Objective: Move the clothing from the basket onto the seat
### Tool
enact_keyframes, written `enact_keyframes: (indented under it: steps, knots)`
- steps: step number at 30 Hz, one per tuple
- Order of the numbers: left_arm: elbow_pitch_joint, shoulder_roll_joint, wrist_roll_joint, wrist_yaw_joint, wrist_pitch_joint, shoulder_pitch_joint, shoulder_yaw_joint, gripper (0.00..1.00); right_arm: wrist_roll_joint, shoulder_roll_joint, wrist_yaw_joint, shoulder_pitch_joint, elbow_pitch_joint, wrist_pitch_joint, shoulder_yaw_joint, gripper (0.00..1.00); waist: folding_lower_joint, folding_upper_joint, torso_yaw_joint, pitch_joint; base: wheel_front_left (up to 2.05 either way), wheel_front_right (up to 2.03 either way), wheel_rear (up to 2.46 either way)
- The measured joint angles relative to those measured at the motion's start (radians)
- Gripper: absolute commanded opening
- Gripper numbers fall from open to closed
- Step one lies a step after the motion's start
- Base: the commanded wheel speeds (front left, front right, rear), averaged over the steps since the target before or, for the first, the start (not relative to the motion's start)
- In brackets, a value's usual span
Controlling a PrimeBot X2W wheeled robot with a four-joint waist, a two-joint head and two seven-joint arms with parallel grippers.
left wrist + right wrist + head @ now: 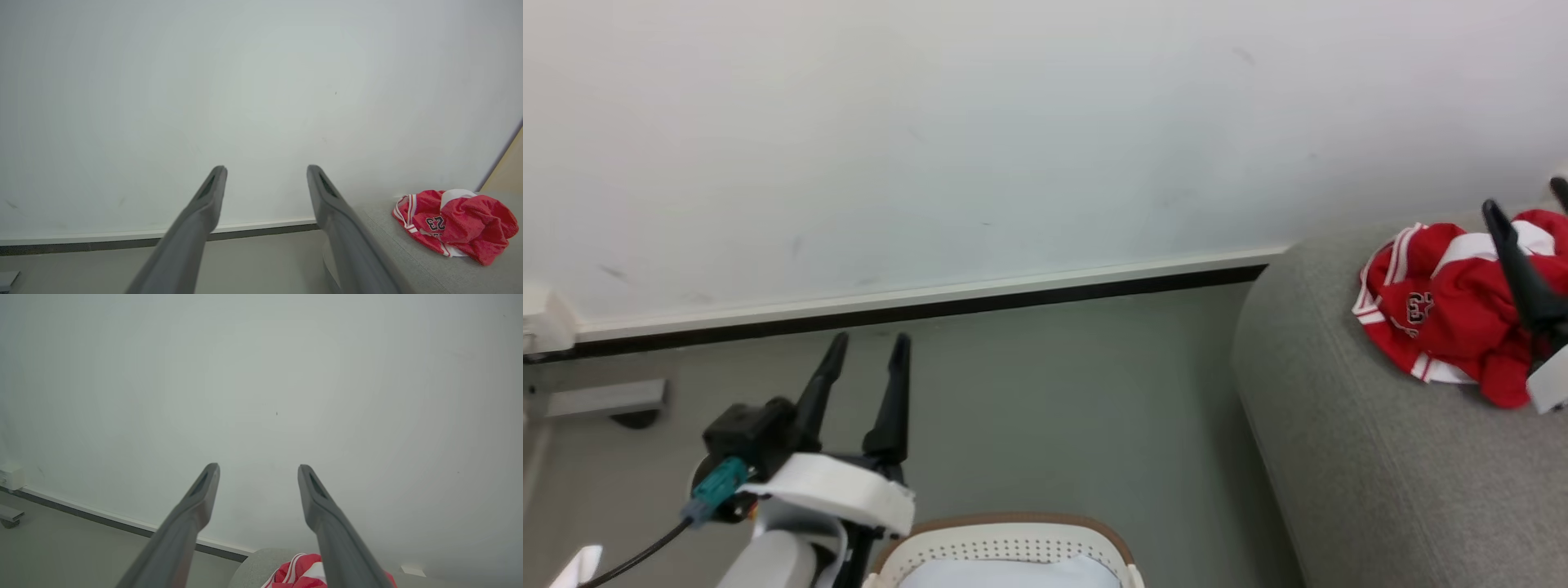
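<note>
The right gripper (257, 470) is held open and empty, its fingers (1515, 261) spread and pointing level at the wall, well clear of the clothing (1445, 318), which is bunched on the seat (1339, 425) lower down and farther ahead. The left gripper (869, 341) is likewise spread and empty, near the basket (1005, 523). Fabric could be snagged by a finger during a low withdrawal and dragged off.

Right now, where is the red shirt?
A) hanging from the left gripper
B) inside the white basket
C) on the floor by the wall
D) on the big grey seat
D: the red jersey lies bunched up on top of the grey seat, well away from the white basket, which has a pale cloth in it.
</note>
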Motion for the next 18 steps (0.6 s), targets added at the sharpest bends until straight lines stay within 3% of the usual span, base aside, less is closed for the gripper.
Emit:
enact_keyframes:
  steps: [7,12,18]
  knots:
    - [0.007,-0.007,0.035,0.004,0.0,0.109,0.097,1.0,-0.161,0.153,0.0,0.288,-0.107,-0.001,-0.241,1.0,0.0001,0.0001,0.059,-0.039,0.0,0.0,0.0]
    - [0.028,-0.046,0.085,-0.011,0.0,0.18,0.167,1.0,-0.298,0.315,0.0,0.518,-0.205,-0.001,-0.414,1.0,0.0002,0.0,0.08,-0.049,0.0,0.0,0.0]
    - [0.03,-0.109,0.163,-0.05,0.0,0.253,0.241,1.0,-0.427,0.461,0.0,0.673,-0.283,-0.002,-0.509,1.0,0.0003,0.0,0.087,-0.049,0.0,0.0,0.0]
